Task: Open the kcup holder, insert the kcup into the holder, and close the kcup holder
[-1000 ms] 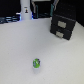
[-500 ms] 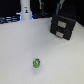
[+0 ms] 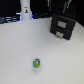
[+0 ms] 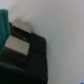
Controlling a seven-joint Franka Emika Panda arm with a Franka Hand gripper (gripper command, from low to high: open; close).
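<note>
The kcup holder [image 3: 62, 26] is a black box with two stacked drawer fronts and pale handles, standing at the far right of the exterior view. The drawers look shut. The kcup [image 3: 36, 63] is a tiny green pod lying on the white table near the front, well apart from the holder. My gripper [image 3: 64, 7] is a dark blurred shape just above and behind the holder, and its jaws do not show clearly. The wrist view shows the holder [image 4: 31, 60] close up with a pale handle [image 4: 17, 46] and a teal part [image 4: 4, 27] at the picture's edge.
A white bottle-like object [image 3: 25, 10] with a dark mark stands at the back, towards the exterior view's left. Dark equipment lines the table's far edge [image 3: 10, 20]. White table surface [image 3: 60, 60] lies between the pod and the holder.
</note>
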